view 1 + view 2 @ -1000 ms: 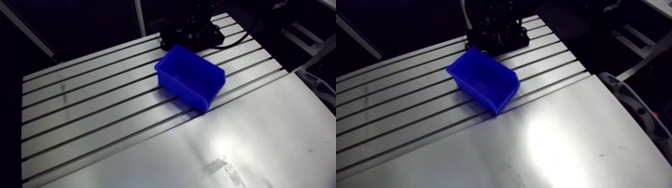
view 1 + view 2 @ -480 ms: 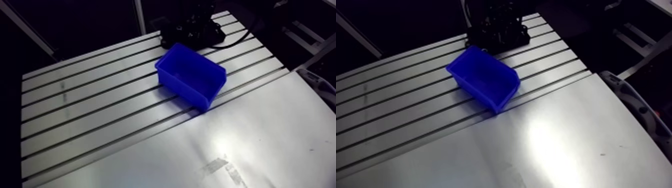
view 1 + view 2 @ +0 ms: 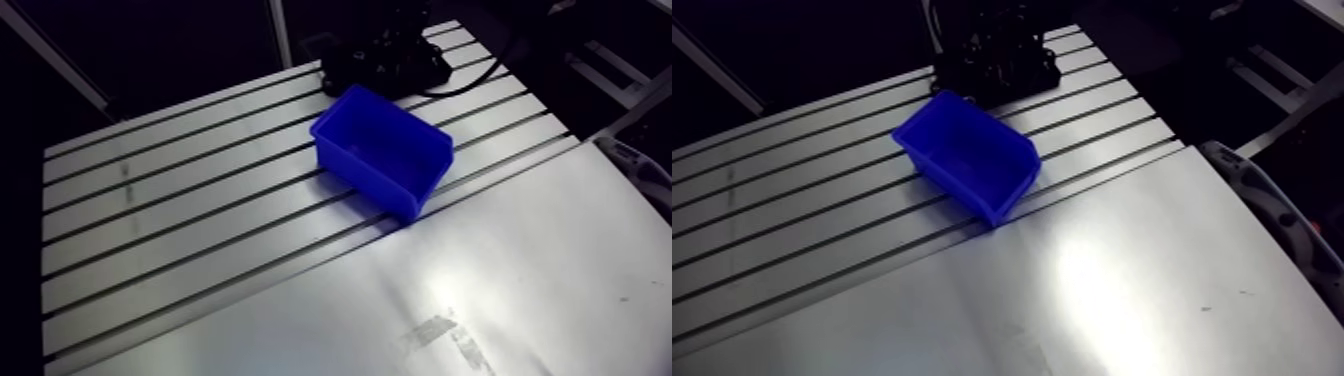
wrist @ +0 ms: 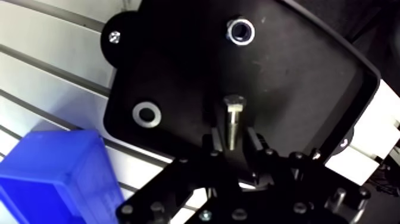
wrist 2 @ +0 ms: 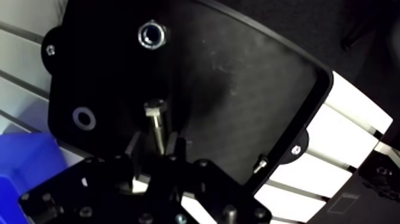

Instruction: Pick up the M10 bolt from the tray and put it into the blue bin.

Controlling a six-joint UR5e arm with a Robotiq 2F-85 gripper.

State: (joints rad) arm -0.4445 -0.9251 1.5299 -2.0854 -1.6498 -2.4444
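In the wrist view the M10 bolt (image 4: 233, 118) lies lengthwise over the black tray (image 4: 297, 77), its hex head pointing away from me. My gripper (image 4: 234, 138) is open around the bolt's shaft, one finger on each side. Whether the bolt is lifted off the tray I cannot tell. The blue bin (image 3: 385, 150) stands on the slotted table just in front of the tray; in the wrist view its corner (image 4: 53, 173) shows beside the gripper. In the arm view the gripper is a dark shape over the tray (image 3: 385, 65) at the table's far edge.
A steel nut (image 4: 240, 31) sits on the tray ahead of the bolt, and a flat washer (image 4: 147, 114) lies beside it toward the bin. A smooth metal sheet (image 3: 500, 290) covers the near half of the table.
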